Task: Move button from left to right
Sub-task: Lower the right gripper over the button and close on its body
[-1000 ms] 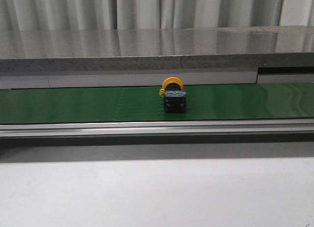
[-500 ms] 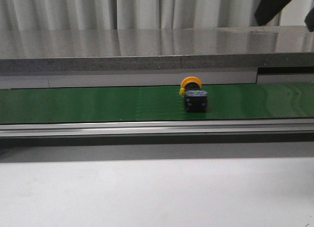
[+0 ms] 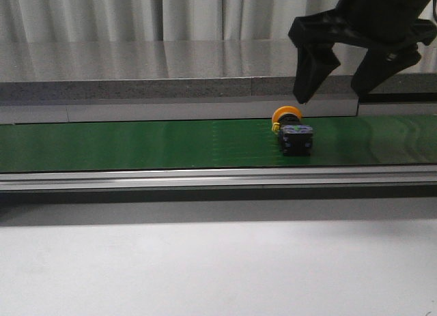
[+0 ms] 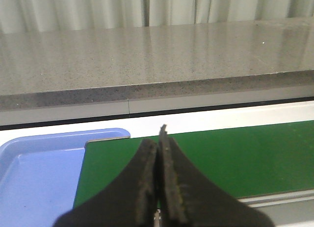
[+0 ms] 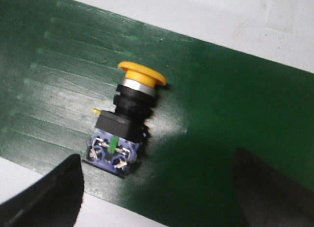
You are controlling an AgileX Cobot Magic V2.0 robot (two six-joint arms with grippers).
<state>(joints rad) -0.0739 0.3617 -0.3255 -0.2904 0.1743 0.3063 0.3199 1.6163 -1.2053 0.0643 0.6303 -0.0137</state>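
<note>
- Front view: my right pincer (image 3: 333, 94) hangs above the green belt (image 3: 136, 144) with its two fingers spread wide apart, nothing between them.
- The button (image 3: 293, 132) lies on its side on the belt, right of the belt's middle, yellow cap toward the far edge and black body toward the near rail (image 3: 205, 177).
- From my right pincer the button sits at about 7 o'clock, just below my left-hand fingertip (image 3: 301, 96) and clear of it.
- In the right wrist view the button (image 5: 125, 126) lies between my two fingertips but nearer the one at 8 o'clock (image 5: 46, 197); its bluish terminal face points toward the camera.
- My left pincer (image 4: 158, 153) is pressed together, empty, over the belt's end beside the blue tray (image 4: 34, 173).
</note>
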